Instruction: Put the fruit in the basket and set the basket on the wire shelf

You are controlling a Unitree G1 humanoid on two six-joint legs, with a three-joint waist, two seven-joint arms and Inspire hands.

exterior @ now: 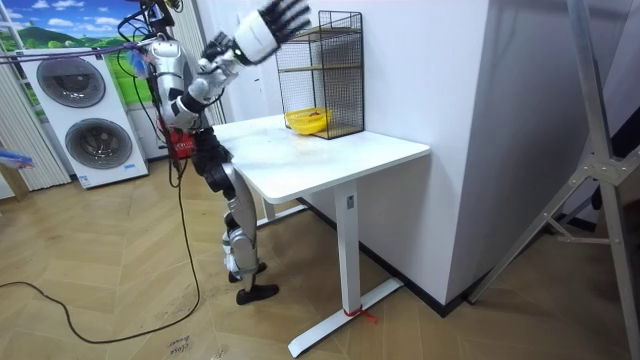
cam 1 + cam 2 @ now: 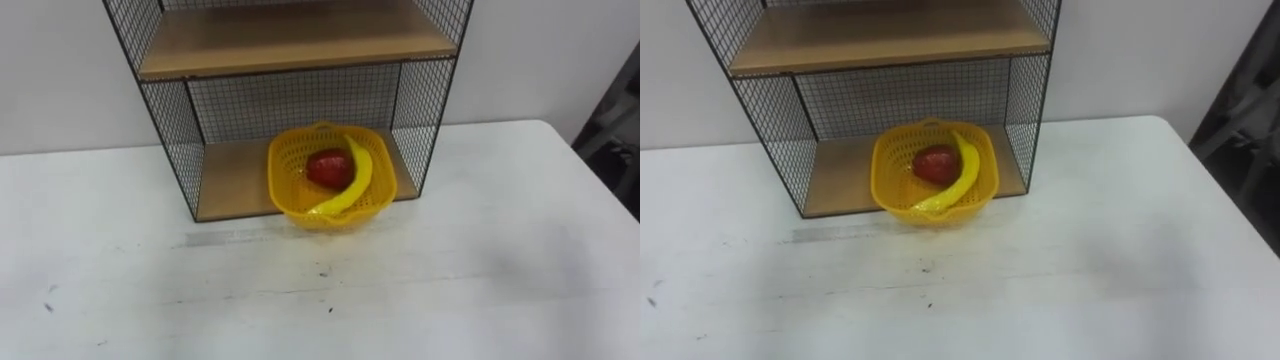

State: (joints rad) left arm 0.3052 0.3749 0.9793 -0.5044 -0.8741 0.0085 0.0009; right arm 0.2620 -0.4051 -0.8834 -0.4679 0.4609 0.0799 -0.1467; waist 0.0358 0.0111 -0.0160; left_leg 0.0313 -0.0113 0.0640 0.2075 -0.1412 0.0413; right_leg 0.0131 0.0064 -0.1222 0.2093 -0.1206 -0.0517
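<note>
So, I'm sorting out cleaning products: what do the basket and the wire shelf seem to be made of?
Basket: likely yellow plastic, slightly glossy, with a moulded lattice wall. Wire shelf: thin black metal mesh, matt; its boards look like light wood, perhaps laminate, given the even tan surface.

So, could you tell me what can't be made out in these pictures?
Shelf top: eye views, cut off by the upper edge.
Red fruit: eye views, partly hidden by the banana and basket wall; kind unclear.
Basket's base: eye views, hidden by its own wall; how far it sits on the board is unclear.
Fruit in the room view: too small to tell apart.
</note>
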